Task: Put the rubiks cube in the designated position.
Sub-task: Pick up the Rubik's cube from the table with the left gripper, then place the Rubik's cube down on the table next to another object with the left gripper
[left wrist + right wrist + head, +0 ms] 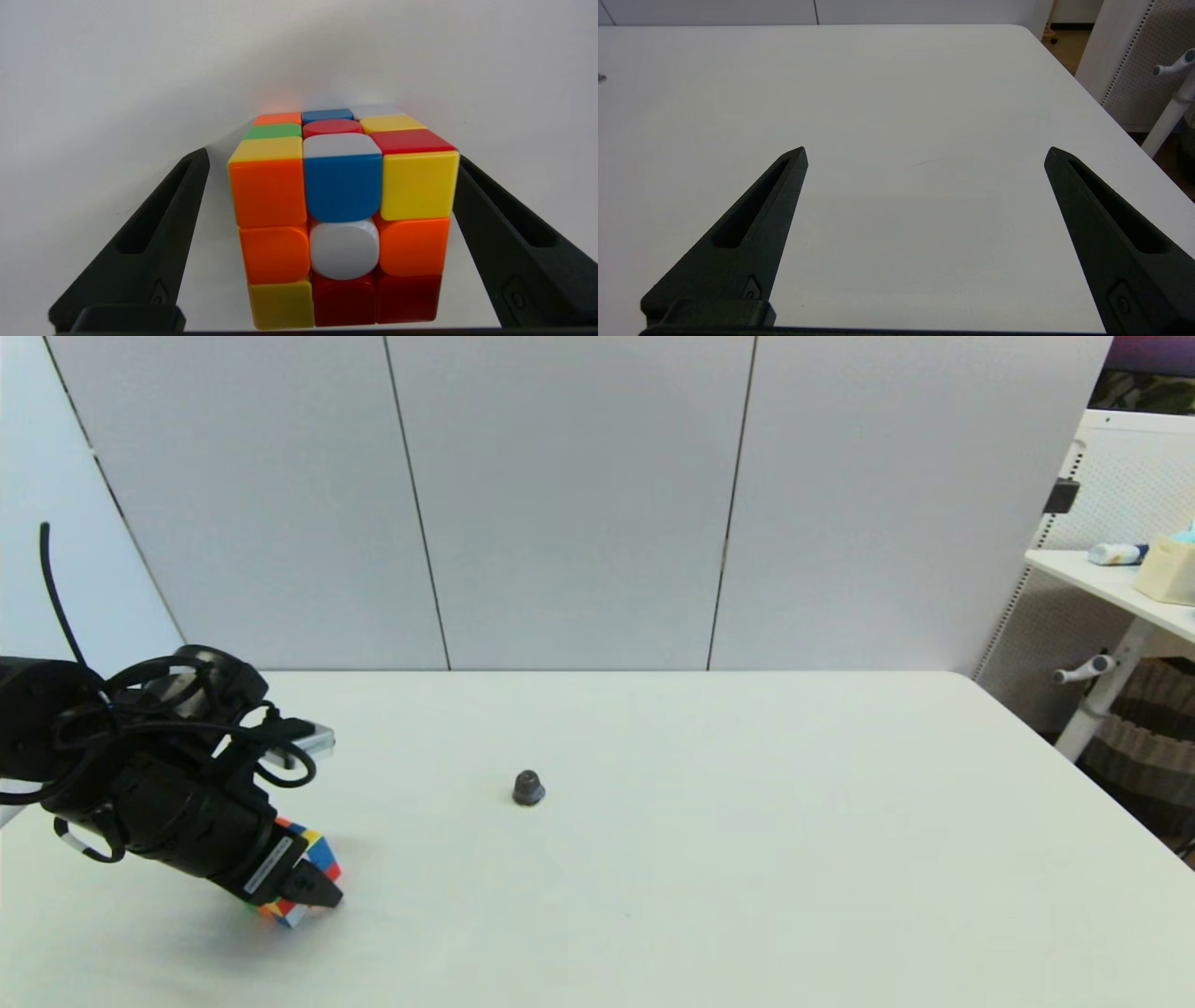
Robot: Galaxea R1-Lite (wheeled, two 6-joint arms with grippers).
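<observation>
Head view shows my left gripper low over the desk's front left corner, its spread fingers straddling the cube without clamping it. My right gripper hangs released over bare desk.

No text can be read; the white label on the left arm is illegible

Surfaces, plastic vs. matt

Rubiks cube: glossy smooth plastic. Left gripper fingers: matt black plastic. Table: smooth matt white.
</observation>
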